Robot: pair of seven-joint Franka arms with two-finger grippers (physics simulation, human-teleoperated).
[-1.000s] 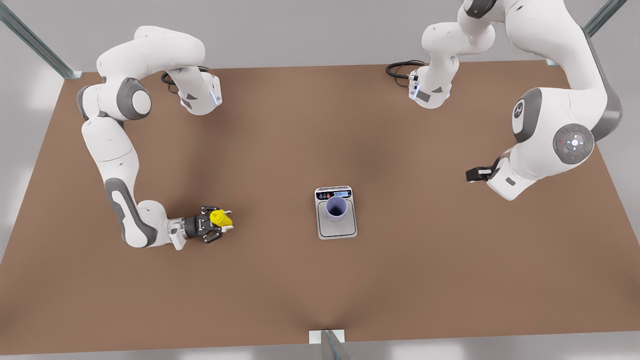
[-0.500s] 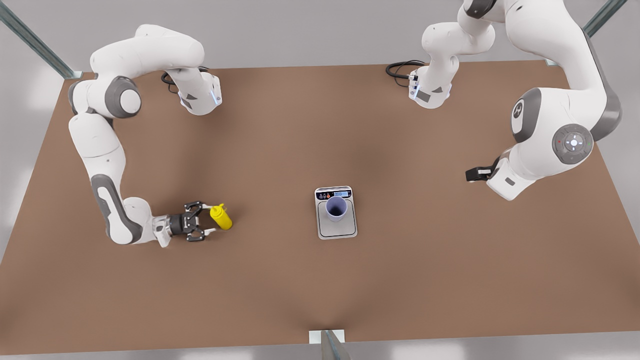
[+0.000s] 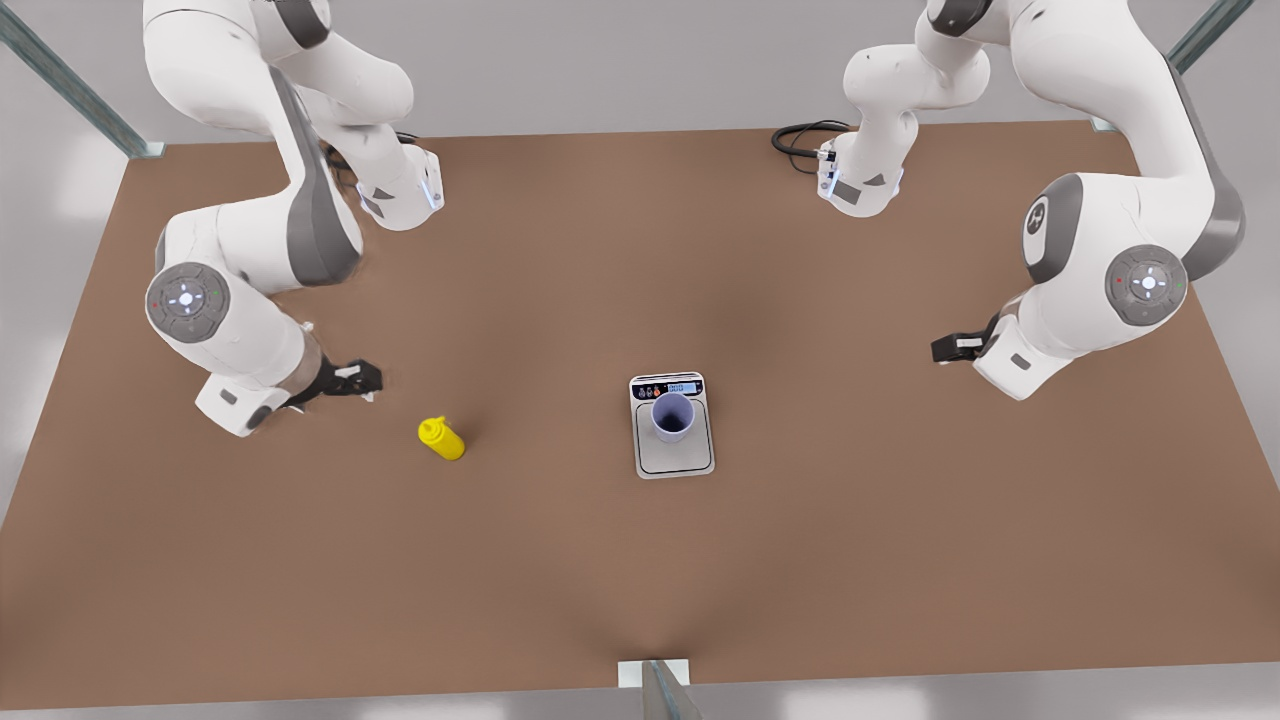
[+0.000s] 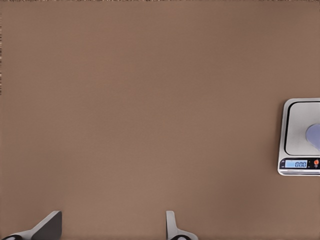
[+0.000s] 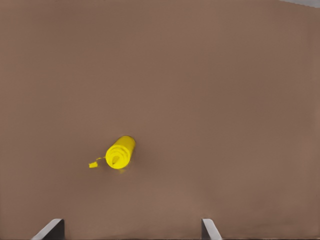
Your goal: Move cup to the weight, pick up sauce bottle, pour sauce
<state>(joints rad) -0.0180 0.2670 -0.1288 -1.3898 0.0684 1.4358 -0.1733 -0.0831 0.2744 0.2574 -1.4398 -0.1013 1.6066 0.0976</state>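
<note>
The yellow sauce bottle (image 3: 441,438) stands free on the brown table, left of centre in the front view; the right wrist view looks down on the sauce bottle (image 5: 120,152). My right gripper (image 3: 355,380) hangs open up and to the front view's left of it, fingertips (image 5: 210,229) wide apart, touching nothing. The lavender cup (image 3: 672,416) stands upright on the silver scale (image 3: 690,462), near its display end. My left gripper (image 3: 955,347) waits open far to the front view's right. From there the scale (image 4: 295,125) and a sliver of cup (image 4: 315,136) show beyond my left gripper (image 4: 110,230).
Both arm bases (image 3: 400,195) (image 3: 860,185) and a black cable loop (image 3: 800,135) sit along the far table edge. A metal post (image 3: 655,685) stands at the near edge. Bare tabletop lies between bottle and scale.
My right gripper, around the bottle a second ago, has let go and pulled back up and toward the front view's left. The bottle stays standing. The left arm, cup and scale have not moved.
</note>
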